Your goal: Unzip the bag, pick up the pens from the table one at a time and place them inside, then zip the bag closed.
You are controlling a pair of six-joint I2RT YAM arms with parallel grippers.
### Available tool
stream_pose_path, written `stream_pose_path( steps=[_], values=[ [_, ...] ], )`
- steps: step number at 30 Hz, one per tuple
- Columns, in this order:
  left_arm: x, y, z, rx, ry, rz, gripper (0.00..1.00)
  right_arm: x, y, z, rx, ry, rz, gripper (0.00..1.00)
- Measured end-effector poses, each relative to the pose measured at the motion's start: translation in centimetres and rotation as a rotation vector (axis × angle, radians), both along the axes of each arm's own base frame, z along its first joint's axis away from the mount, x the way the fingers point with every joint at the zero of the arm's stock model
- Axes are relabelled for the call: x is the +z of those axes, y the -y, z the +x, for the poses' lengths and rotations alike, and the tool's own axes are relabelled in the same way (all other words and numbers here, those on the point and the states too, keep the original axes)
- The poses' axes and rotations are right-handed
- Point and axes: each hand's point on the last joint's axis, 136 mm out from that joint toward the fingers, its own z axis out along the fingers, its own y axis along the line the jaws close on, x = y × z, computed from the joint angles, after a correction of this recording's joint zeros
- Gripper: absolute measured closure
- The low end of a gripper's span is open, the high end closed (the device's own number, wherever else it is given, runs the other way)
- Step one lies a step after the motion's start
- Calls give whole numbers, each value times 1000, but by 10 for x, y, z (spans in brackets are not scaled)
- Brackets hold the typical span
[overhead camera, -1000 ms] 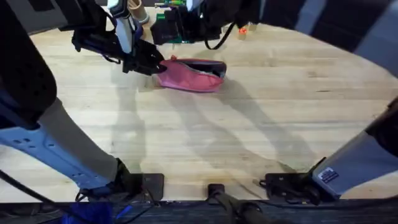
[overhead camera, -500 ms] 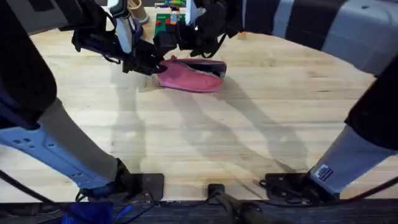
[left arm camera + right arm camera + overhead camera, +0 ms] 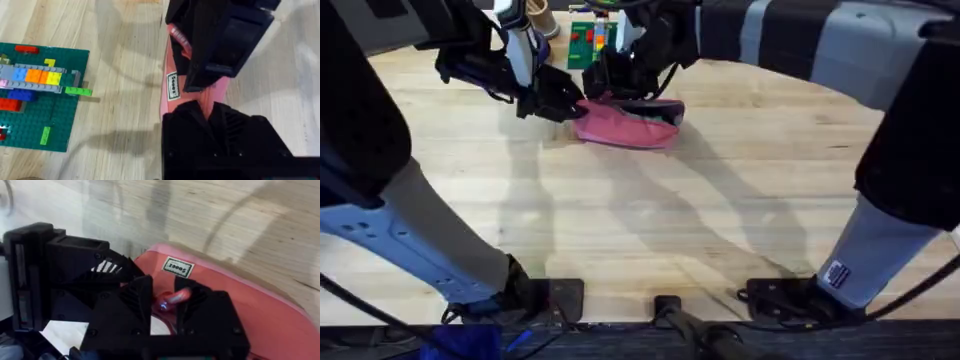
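One pink bag lies at the table's far side; the left gripper clamps its end, the right gripper is closing on the red zipper pull.

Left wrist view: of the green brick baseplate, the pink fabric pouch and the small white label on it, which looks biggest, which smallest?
1. Green building-brick baseplate, largest as seen, though the picture's edge cuts it off.
2. Pink fabric pouch, less of it visible, as black hands cover much of it, so its true rank is unsure.
3. Small white label, clearly smallest.
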Motion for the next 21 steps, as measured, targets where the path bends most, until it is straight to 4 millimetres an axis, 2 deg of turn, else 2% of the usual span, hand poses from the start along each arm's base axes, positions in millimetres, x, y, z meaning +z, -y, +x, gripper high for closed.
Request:
stream_pose_path(
  steps=[5,8,21],
  values=[
    [0,0,0,0,0,0,958,1,-1,-1,3,-4,8,787],
    [0,0,0,0,0,0,958,1,-2,-1,3,-9,13,950],
    [1,1,0,0,2,-9,958,6,6,-1,-3,-33,26,969]
  ],
)
